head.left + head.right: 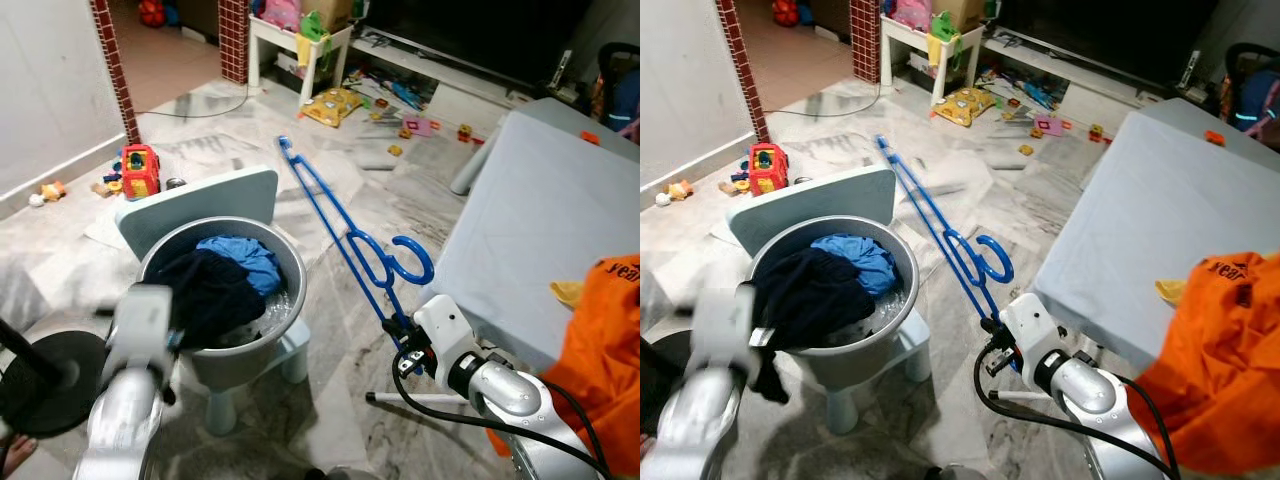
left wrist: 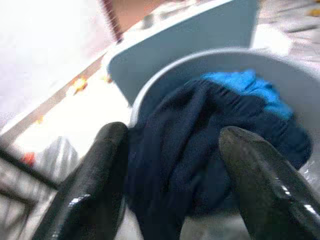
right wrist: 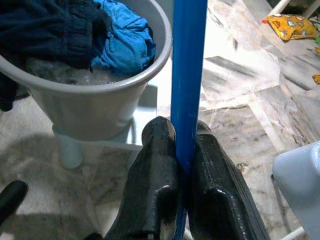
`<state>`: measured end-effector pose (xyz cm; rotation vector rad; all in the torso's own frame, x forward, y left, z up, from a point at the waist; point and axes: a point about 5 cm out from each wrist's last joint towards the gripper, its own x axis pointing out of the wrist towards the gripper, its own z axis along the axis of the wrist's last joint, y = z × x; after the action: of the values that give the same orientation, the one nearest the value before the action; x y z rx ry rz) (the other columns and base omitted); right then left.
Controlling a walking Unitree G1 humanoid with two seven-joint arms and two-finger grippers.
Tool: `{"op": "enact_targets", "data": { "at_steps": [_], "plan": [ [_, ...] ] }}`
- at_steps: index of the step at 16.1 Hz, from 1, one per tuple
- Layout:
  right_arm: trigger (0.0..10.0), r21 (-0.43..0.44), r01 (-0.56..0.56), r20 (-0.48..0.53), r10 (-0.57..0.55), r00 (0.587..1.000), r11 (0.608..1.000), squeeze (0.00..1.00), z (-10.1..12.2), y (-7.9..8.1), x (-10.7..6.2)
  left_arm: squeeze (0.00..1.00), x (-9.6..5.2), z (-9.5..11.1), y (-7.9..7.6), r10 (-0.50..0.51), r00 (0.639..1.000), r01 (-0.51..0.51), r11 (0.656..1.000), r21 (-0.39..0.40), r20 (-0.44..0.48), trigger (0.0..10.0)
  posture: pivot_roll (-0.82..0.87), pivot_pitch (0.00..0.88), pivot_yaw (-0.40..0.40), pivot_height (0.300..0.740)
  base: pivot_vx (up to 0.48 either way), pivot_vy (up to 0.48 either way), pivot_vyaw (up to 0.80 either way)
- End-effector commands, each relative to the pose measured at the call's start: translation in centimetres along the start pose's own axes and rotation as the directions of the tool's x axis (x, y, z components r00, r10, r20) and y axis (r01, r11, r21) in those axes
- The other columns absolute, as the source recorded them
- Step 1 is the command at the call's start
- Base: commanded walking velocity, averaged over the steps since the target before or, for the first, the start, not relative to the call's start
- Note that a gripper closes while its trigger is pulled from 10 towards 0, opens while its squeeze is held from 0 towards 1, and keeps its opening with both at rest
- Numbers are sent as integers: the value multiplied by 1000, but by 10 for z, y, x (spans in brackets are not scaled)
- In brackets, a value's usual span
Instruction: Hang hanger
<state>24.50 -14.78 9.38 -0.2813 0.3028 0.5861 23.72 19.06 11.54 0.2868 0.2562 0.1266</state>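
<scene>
While the right gripper [image 3: 181, 165] pinches the blue hanger [image 1: 345, 238], the left gripper [image 2: 175, 185] hangs spread over the near rim of the basin [image 1: 290, 262], dark clothing between its fingers.

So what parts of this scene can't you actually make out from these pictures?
- Where the blue hanger should hang: no rail or hook visible.
- Orange garment: cut off by the right edge of the eye views, shape unclear.
- Left tool: blurred in its wrist view, so whether its open fingers touch the dark clothing in the grey basin is uncertain.
- Floor toys: too small to identify.
</scene>
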Motion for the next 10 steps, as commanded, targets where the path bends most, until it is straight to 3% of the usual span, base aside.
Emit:
{"op": "enact_targets", "data": {
  "at_steps": [1,2,4,6,7,8,9,10],
  "plan": [
    [10000,-10,13,0,-13,1000,1000,0,0,-4,-2,1000,7,-10,-12,-77,995,78,997,4,-61,10000,-177,84,-139,740,0,0,0],
    [10000,-11,13,3,-12,1000,1000,0,1,-3,-2,1000,24,-7,-13,-98,991,93,994,-58,-87,10000,-182,84,-138,740,0,0,0],
    [10000,-12,15,6,-15,1000,1000,0,3,-2,-4,1000,47,-2,-22,-158,982,149,985,-92,-104,10000,-197,88,-129,740,0,0,0],
    [10000,-10,27,2,-27,1000,1000,0,2,-2,-9,949,62,2,-42,-255,959,236,960,-149,-125,10000,-222,101,-114,740,0,0,0],
    [10000,-8,31,1,-31,1000,999,0,2,-1,-11,392,65,3,-46,-272,954,252,955,-155,-129,10000,-224,104,-112,740,0,0,0],
    [10000,-6,34,-2,-34,999,999,0,2,-1,-13,90,68,3,-50,-293,947,270,948,-166,-135,10000,-230,112,-106,740,0,0,0],
    [10000,3,41,-16,-41,999,999,0,-1,3,-19,0,76,-2,-60,-344,923,315,933,-177,-174,10000,-249,138,-89,740,0,0,0],
    [10000,7,44,-24,-44,999,999,0,-3,6,-23,0,78,-6,-65,-375,905,343,922,-177,-199,10000,-256,147,-85,740,0,0,0]
  ]
}}
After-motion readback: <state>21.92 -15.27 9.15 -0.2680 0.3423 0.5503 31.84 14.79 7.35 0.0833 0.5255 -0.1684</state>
